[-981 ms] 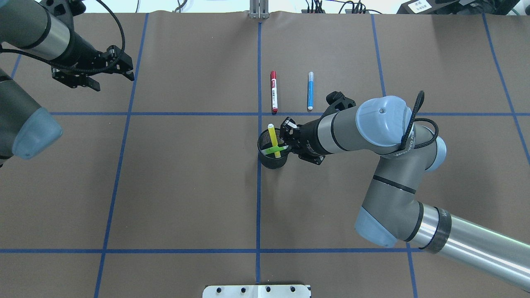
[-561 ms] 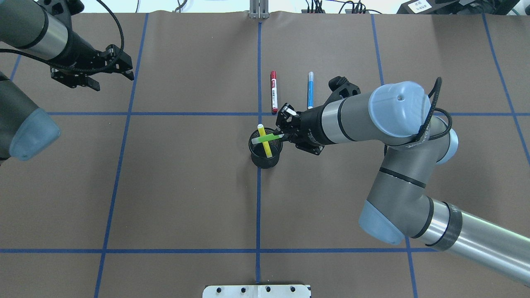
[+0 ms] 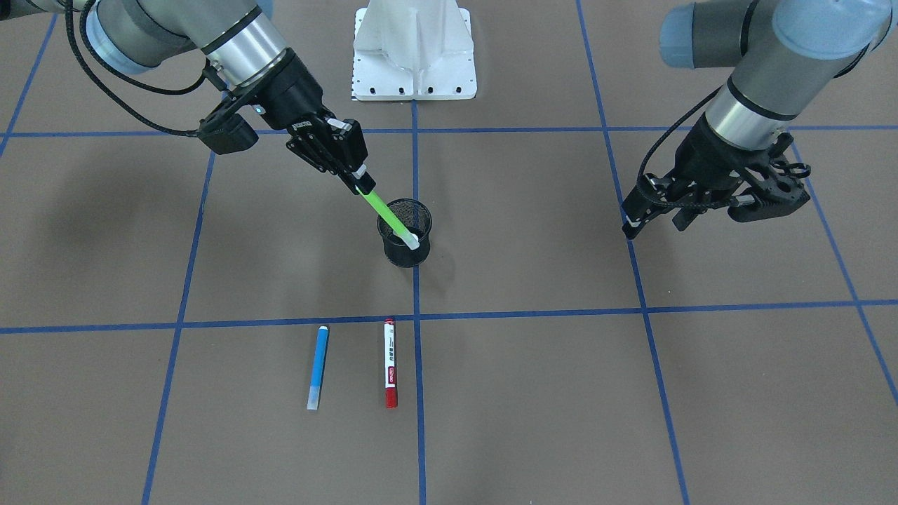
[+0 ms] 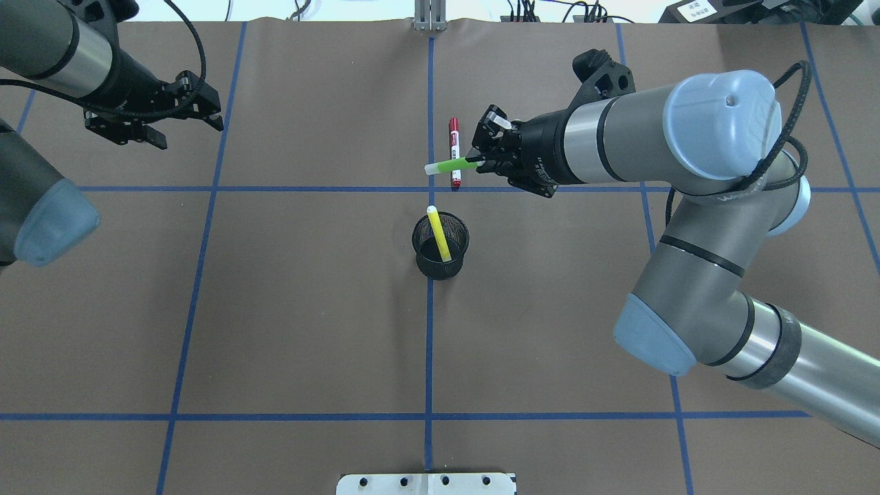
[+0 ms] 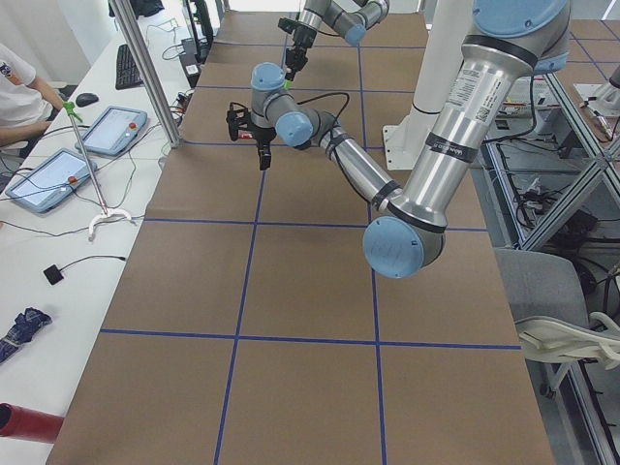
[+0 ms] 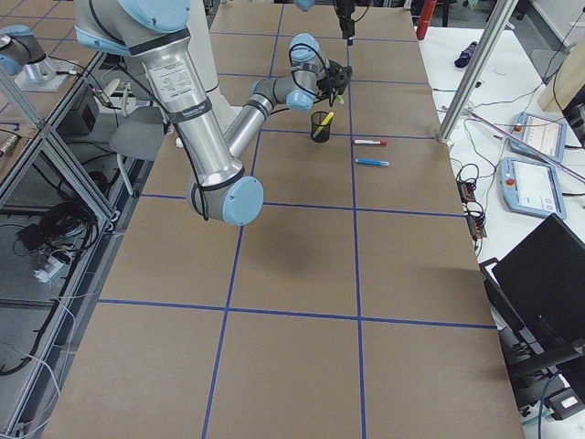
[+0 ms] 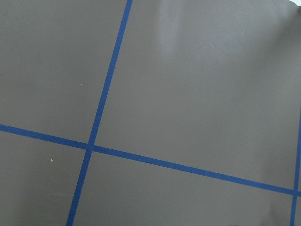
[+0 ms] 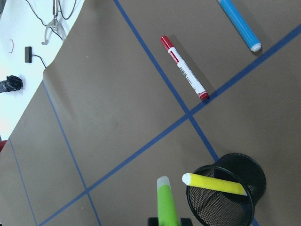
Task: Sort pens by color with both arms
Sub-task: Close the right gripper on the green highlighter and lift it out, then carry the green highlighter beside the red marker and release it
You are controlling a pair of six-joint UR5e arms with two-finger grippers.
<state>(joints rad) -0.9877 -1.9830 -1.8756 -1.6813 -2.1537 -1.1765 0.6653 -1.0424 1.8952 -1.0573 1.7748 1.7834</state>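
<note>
My right gripper (image 4: 480, 161) is shut on the green pen (image 4: 450, 165), held in the air and slanting down above the red-and-white pen (image 4: 454, 137). In the right wrist view the green pen (image 8: 166, 200) points away from the camera, beside the black mesh cup (image 8: 254, 183). The yellow pen (image 4: 438, 234) leans inside that cup (image 4: 440, 271). The blue pen (image 3: 318, 367) and the red-and-white pen (image 3: 390, 362) lie side by side on the table; overhead, my right arm hides the blue one. My left gripper (image 4: 189, 134) hovers open and empty at the far left.
The brown table cover carries a grid of blue tape lines (image 4: 430, 344). The white base mount (image 3: 414, 49) stands at the robot's edge. A person sits at a side desk (image 5: 29, 97) with tablets beyond the table's far edge.
My right gripper has lifted the green pen out of the cup and carried it toward the far side, over the red-and-white pen. The cup slid slightly left earlier. The left arm barely moved.
</note>
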